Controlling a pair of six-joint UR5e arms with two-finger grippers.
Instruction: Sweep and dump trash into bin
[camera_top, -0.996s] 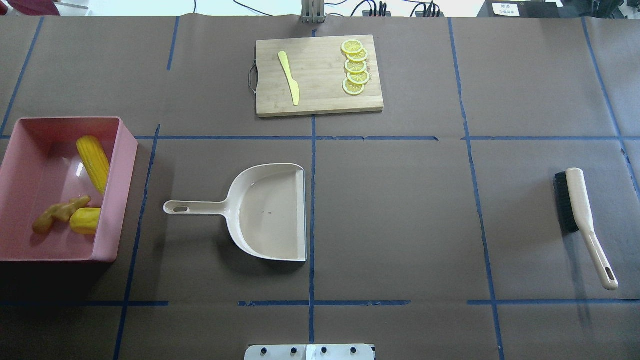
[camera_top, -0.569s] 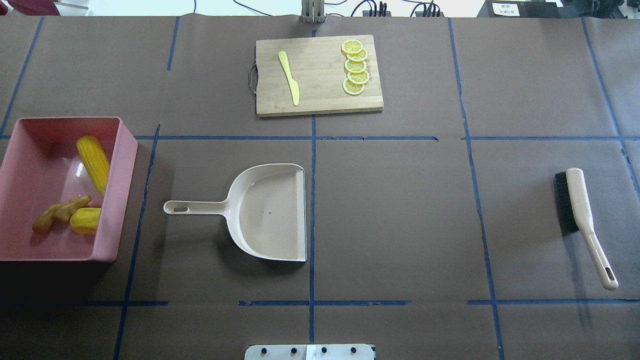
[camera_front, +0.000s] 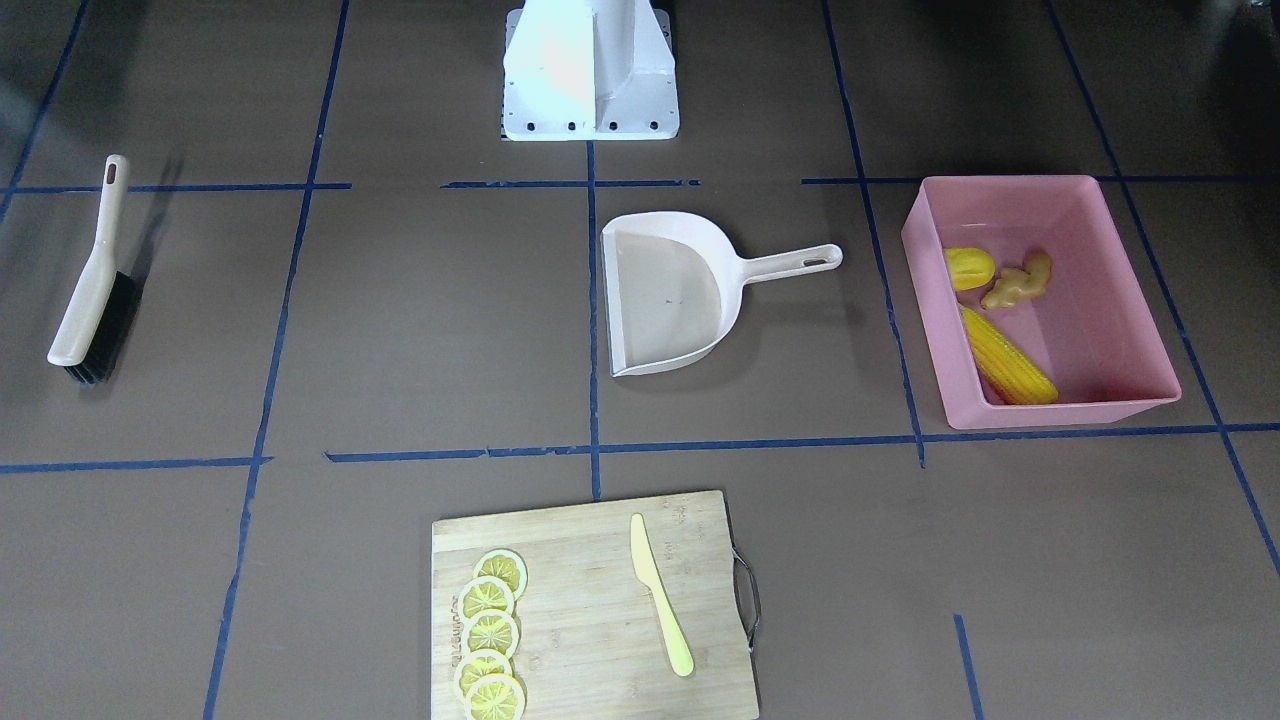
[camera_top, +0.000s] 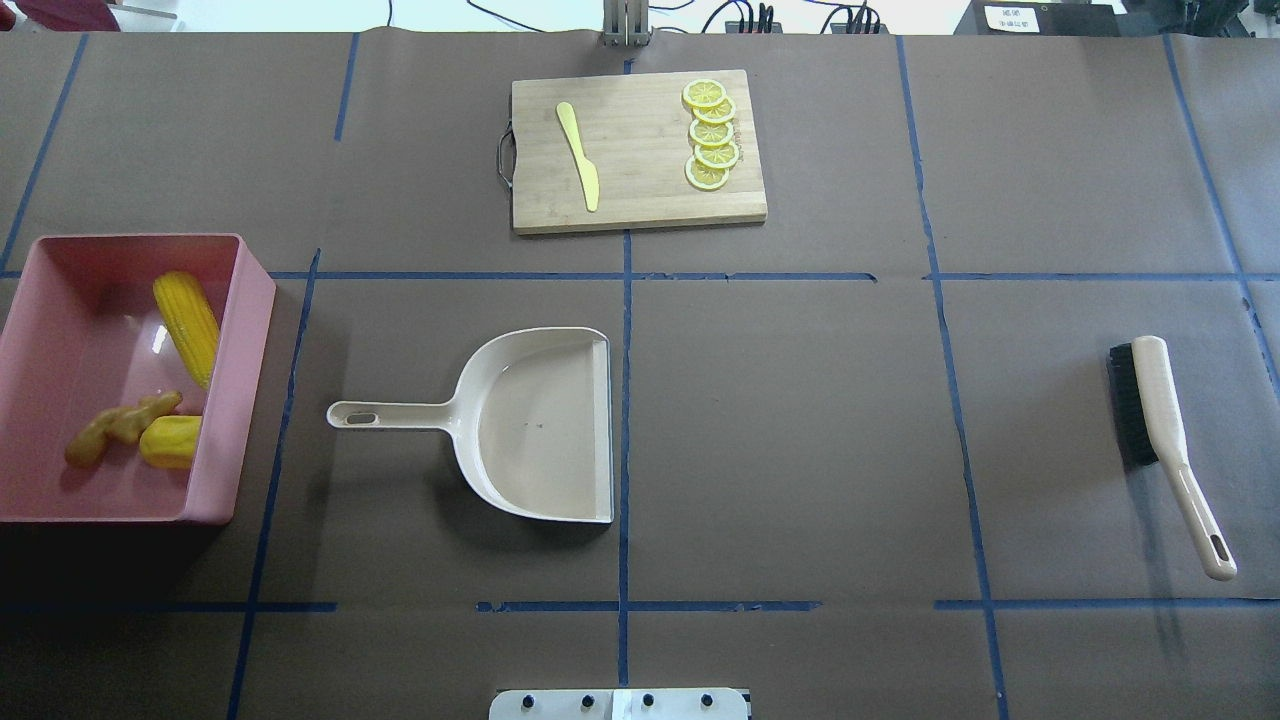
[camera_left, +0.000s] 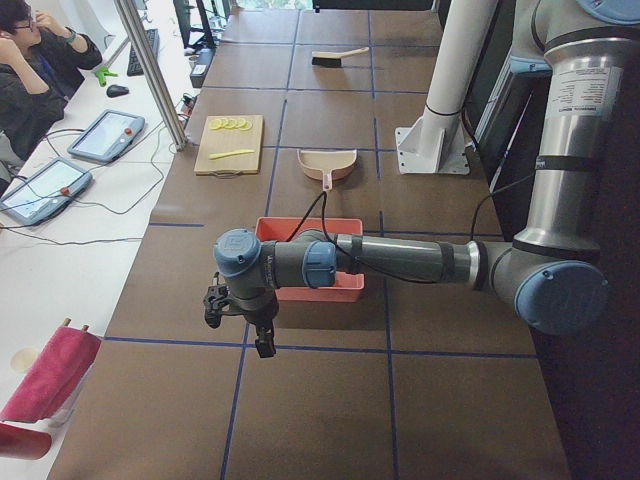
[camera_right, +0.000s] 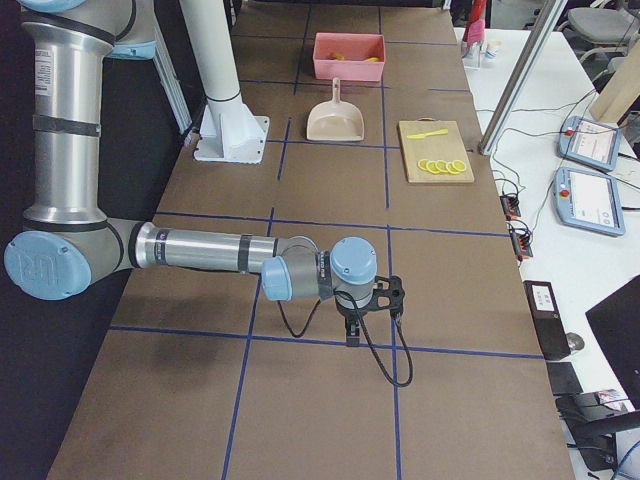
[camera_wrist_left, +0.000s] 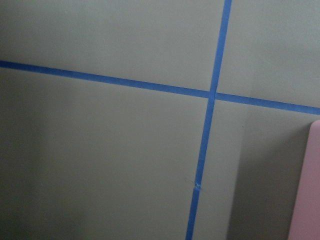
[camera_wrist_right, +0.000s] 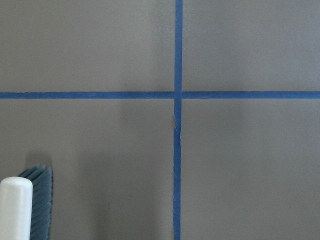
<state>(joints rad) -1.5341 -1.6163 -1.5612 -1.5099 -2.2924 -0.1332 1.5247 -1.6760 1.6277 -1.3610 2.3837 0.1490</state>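
Trash: long yellow corn cob (camera_top: 187, 327), small lumpy yellow fruit (camera_top: 170, 442) and knobbly tan ginger root (camera_top: 120, 425) lie inside the bin.
Bin: large pink rectangular plastic tub (camera_top: 225, 400), well apart from the beige dustpan (camera_top: 540, 430).
Left gripper (camera_left: 240, 318): above the table beside the bin; I cannot tell how its jaws stand.
Right gripper (camera_right: 372, 308): above bare table; jaws also impossible to judge.

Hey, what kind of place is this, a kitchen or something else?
Most likely a robotics lab, not a kitchen: a big robot arm reaches over a table gridded with blue tape, and a person sits beside control tablets.
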